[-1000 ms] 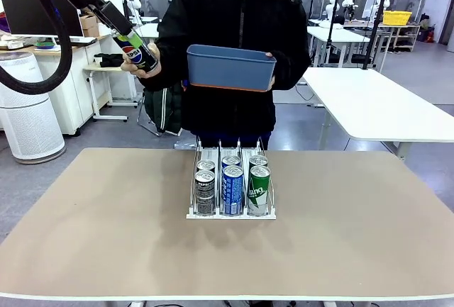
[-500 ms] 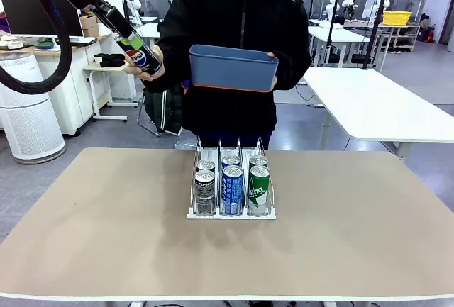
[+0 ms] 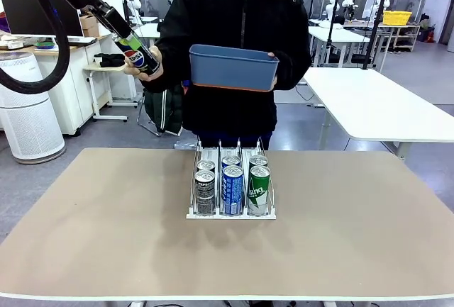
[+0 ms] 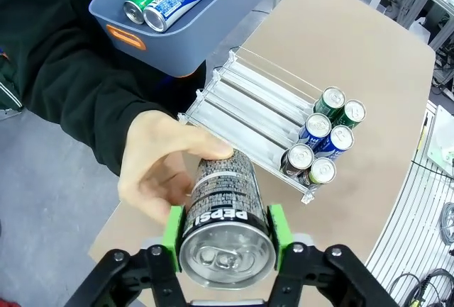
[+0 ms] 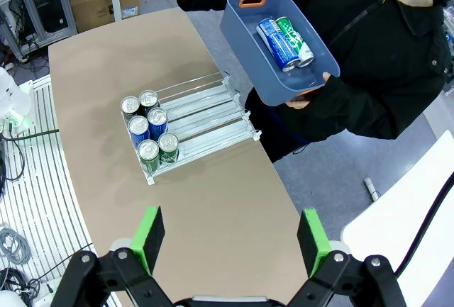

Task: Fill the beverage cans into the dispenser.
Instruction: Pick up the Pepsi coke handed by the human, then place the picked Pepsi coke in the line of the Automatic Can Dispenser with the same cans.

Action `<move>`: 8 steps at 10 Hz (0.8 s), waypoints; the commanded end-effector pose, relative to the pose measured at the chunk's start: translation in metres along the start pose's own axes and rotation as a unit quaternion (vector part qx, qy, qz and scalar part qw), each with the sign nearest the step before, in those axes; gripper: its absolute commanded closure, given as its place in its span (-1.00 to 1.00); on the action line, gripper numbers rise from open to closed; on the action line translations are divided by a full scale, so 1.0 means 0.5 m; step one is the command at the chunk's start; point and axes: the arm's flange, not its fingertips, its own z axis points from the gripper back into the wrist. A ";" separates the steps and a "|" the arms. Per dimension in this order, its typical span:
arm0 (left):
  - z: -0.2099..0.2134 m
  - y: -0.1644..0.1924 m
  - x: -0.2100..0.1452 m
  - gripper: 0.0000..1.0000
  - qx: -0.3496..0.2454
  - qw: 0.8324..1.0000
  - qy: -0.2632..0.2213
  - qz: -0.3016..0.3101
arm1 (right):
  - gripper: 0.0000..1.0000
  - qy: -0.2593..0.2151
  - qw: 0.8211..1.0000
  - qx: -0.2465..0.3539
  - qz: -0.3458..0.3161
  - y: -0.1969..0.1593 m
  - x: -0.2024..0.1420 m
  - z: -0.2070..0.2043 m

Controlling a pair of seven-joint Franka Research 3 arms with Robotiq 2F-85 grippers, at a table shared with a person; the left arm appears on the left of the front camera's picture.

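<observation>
Tan counter [image 3: 106, 236] carries the white dispenser [image 3: 230, 215], six cans [image 3: 233, 183] lined up at its near lip. Far left, left pincer [image 4: 224, 227] clamps a black Pepsi can [image 3: 140, 57] that the person's hand [image 4: 156, 172] also touches; right pincer [image 5: 230, 239] gapes empty. Two more cans [image 5: 284, 41] wait in the blue bin [image 3: 230, 69].

We seem to be in a robotics lab or open workshop hall: beyond the tan-topped rectangular table [image 3: 85, 236] lie a bare grey floor [image 3: 106, 137], plain white-topped work tables [image 3: 383, 108] on thin legs, and a yellow plastic crate [image 3: 396, 18]. To one side we see a dark flat monitor [image 3: 18, 13], a brown cardboard box [image 3: 90, 25] and a white cylindrical perforated floor appliance [image 3: 28, 119]. Loose grey cables [image 5: 13, 247] coil on a slatted metal platform beside the table.
</observation>
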 end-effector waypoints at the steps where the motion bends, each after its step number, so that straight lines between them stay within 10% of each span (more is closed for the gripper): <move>1: 0.001 -0.006 0.003 1.00 0.025 0.999 0.020 0.023 | -1.00 0.000 1.000 0.000 0.000 0.001 0.000 0.000; 8: 0.000 0.000 0.000 1.00 0.000 1.000 0.000 0.000 | -1.00 0.000 1.000 0.000 0.000 0.001 0.000 0.000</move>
